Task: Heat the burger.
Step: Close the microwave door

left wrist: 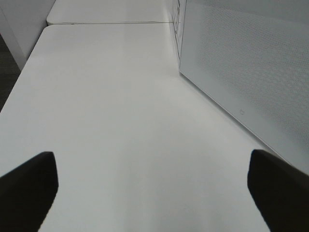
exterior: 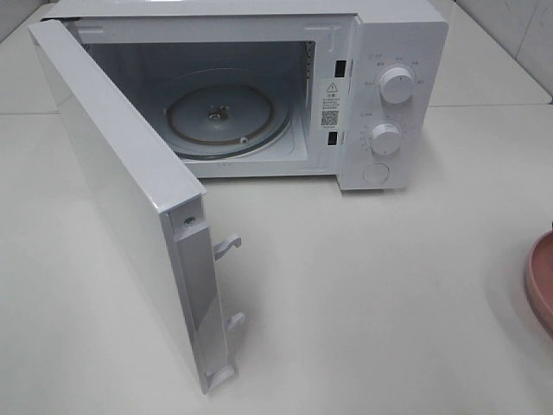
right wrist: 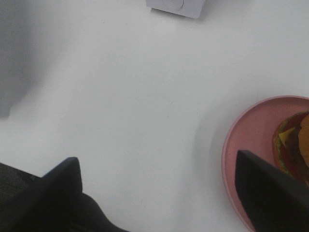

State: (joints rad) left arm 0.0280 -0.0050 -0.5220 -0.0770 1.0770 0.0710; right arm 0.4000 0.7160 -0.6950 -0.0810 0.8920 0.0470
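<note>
The burger (right wrist: 291, 146) shows only in the right wrist view, cut off by the frame edge, with yellow, green and dark layers. It lies on a pink plate (right wrist: 246, 145). My right gripper (right wrist: 159, 193) hovers open over bare table beside the plate, one dark finger (right wrist: 270, 191) overlapping the plate's rim and nothing between the fingers. My left gripper (left wrist: 154, 193) is open wide above the table, next to the microwave's open door (left wrist: 251, 63). Neither gripper appears in the exterior high view, where only the pink plate's (exterior: 541, 281) rim shows at the right edge.
A white microwave (exterior: 393, 86) stands at the back of the table, its door (exterior: 121, 190) swung out toward the front left. The glass turntable (exterior: 229, 112) inside carries nothing. A corner of the microwave (right wrist: 176, 6) shows in the right wrist view.
</note>
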